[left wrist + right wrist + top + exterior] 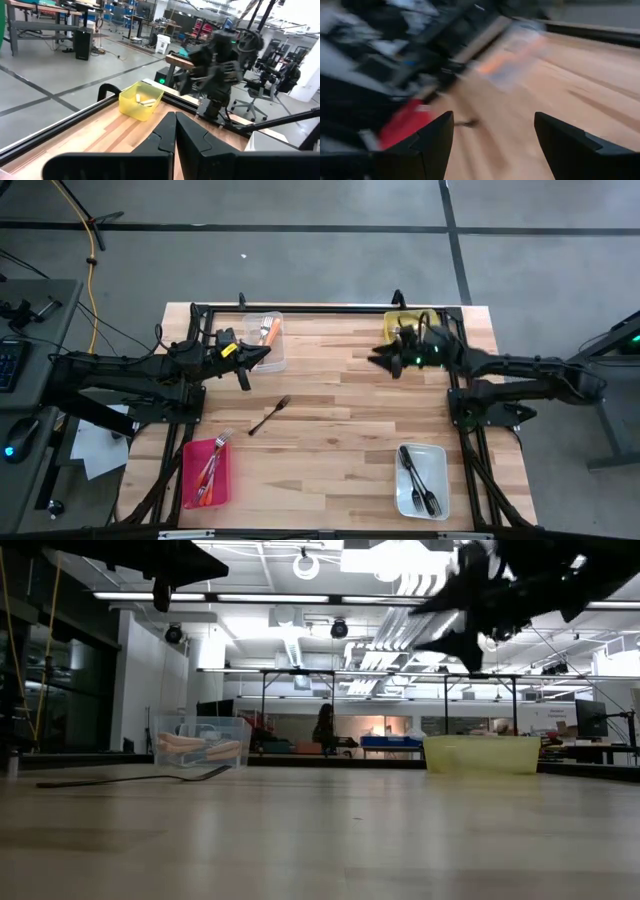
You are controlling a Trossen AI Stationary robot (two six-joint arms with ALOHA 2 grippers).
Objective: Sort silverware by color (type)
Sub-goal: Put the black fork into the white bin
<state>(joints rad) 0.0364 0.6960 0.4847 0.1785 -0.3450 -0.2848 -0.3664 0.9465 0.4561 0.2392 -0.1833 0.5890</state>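
1 dark fork (270, 416) left loose on the bare table (340, 440), nearer the left arm, handle toward the near-left, tines toward the far side. Everything else already binned: orange-handled pieces in the clear bin (268, 340) at the far left, red-handled ones in the red bin (206, 472) at the near left, dark ones in the white bin (421, 480) at the near right, pale pieces in the yellow bin (405, 327) at the far right.

Left gripper (262, 356) raised just beside the clear bin, jaws pressed together and empty in its wrist view (175, 131). Right gripper (385, 358) raised near the yellow bin, jaws wide apart with nothing between them (492, 135), that view smeared by motion.

Risks, judged from this layout:
- Flat, thin fork on smooth wood: likely to skid or spin under a fingertip instead of lifting, especially with a descent off the handle's line.
- A pinch near the tines rather than mid-handle: likely to let it swing or drop on the way.
- Matching bin for a dark fork is the white one, near right; a long carry for the left arm, and a mistaken drop into the closer red bin would spoil the sort.
- Both arms converging on the same fork: possible clash over the middle of the table.
- Closed left jaws would need opening before any descent, or else just a shove.
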